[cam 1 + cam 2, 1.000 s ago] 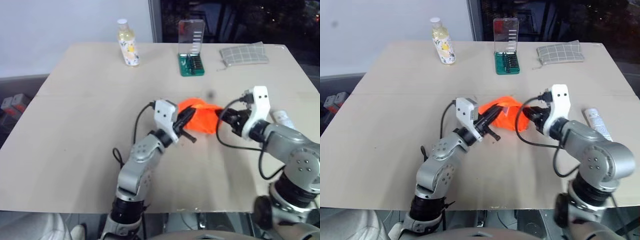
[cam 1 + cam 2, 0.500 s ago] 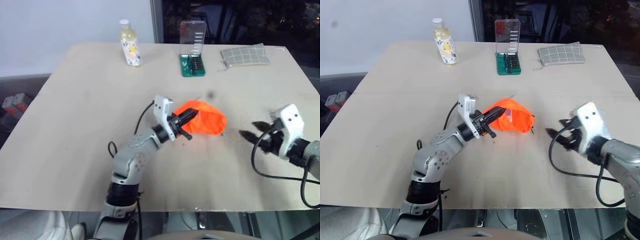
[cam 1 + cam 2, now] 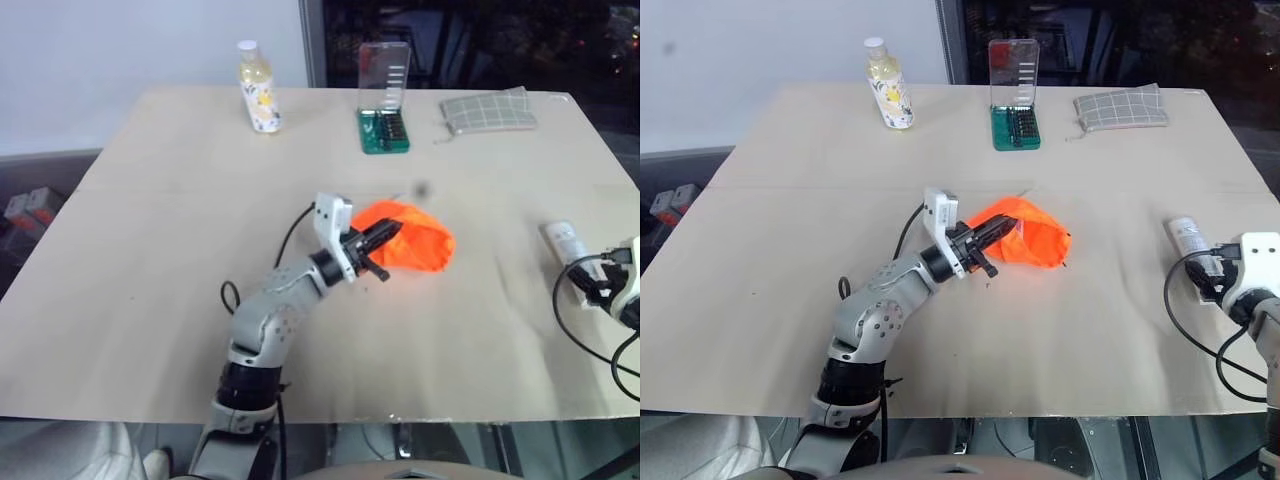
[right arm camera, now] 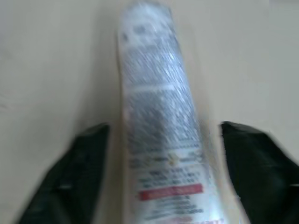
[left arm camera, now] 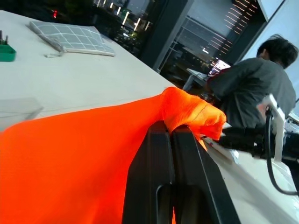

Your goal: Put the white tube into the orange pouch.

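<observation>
The orange pouch (image 3: 418, 246) lies near the middle of the table, and my left gripper (image 3: 373, 243) is shut on the gathered edge of its left end. In the left wrist view the two black fingers (image 5: 161, 182) are pressed together with orange fabric (image 5: 74, 158) pinched at their tips. The white tube (image 3: 562, 240) lies flat near the table's right edge. My right gripper (image 3: 1206, 271) is right over the tube's near part. In the right wrist view that gripper (image 4: 163, 128) stands open, with the tube (image 4: 156, 107) lying between its spread fingers.
Along the far edge stand a pale yellow bottle (image 3: 258, 88), an open green bit case (image 3: 384, 118) and a grey checked pouch (image 3: 488, 108). A person (image 5: 252, 91) sits beyond the table in the left wrist view. The table's right edge is close to the tube.
My right gripper left the pouch's right end, swung right and down to the white tube, and opened wide. The left gripper kept its hold on the pouch.
</observation>
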Action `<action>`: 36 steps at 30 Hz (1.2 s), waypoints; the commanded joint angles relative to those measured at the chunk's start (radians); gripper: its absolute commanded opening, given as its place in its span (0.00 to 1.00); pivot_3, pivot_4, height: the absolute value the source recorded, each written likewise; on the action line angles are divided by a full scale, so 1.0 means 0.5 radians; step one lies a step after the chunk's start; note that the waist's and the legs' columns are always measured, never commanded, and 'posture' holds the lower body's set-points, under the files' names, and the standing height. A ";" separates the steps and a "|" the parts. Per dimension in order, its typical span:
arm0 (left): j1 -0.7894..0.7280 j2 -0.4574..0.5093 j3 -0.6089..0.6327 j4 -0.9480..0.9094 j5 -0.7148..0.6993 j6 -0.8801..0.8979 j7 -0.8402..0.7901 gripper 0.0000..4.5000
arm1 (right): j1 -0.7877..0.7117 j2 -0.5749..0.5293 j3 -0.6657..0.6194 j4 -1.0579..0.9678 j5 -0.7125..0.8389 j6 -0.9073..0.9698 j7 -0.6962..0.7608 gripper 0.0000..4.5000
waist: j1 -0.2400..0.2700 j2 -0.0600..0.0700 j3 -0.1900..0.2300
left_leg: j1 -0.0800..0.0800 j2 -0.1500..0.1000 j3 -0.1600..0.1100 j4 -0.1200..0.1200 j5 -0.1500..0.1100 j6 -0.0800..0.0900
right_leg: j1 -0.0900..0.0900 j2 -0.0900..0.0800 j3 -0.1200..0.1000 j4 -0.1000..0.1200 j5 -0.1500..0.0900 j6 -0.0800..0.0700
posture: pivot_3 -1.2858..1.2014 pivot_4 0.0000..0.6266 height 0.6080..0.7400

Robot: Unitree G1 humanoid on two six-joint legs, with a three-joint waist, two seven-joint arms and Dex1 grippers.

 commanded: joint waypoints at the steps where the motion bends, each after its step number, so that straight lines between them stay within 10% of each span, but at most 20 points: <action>1: -0.001 -0.020 -0.032 -0.054 0.006 -0.049 0.012 0.00 | -0.065 -0.103 0.027 0.126 -0.064 -0.170 0.061 0.99 | -0.001 0.000 0.000 | 0.000 0.000 0.001 0.000 0.000 0.000 | 0.000 0.000 0.001 0.000 0.000 0.000 | 0.52 0.24 1.00; 11: 0.015 -0.029 -0.039 -0.043 0.021 -0.093 0.058 0.00 | -0.267 -0.025 -0.024 0.341 0.194 0.219 0.102 0.99 | 0.000 0.000 0.000 | 0.000 0.002 0.000 0.001 0.000 -0.001 | 0.001 0.000 0.001 0.002 0.000 0.000 | 0.52 0.24 1.00; 18: 0.011 -0.025 -0.028 -0.029 0.027 -0.107 0.066 0.00 | -0.207 -0.063 0.041 0.225 0.196 0.176 0.183 0.35 | -0.001 0.000 0.000 | 0.001 0.002 0.000 0.002 -0.002 0.004 | 0.001 0.001 0.001 0.002 0.000 0.000 | 0.52 0.24 1.00; 27: 0.000 -0.008 -0.033 -0.003 0.028 -0.107 0.052 0.00 | -0.082 -0.160 0.059 -0.288 0.325 0.220 0.361 0.35 | -0.001 0.001 0.000 | 0.001 0.003 -0.001 0.003 -0.002 0.004 | 0.001 0.001 0.001 0.004 0.000 0.000 | 0.52 0.24 1.00; 36: -0.006 -0.007 -0.050 0.034 0.035 -0.111 0.043 0.00 | -0.079 -0.308 -0.172 -1.226 1.367 0.736 0.612 0.35 | 0.022 0.000 0.002 | -0.003 0.003 -0.009 0.003 -0.003 0.005 | 0.001 0.001 -0.006 -0.001 0.000 0.000 | 0.52 0.24 1.00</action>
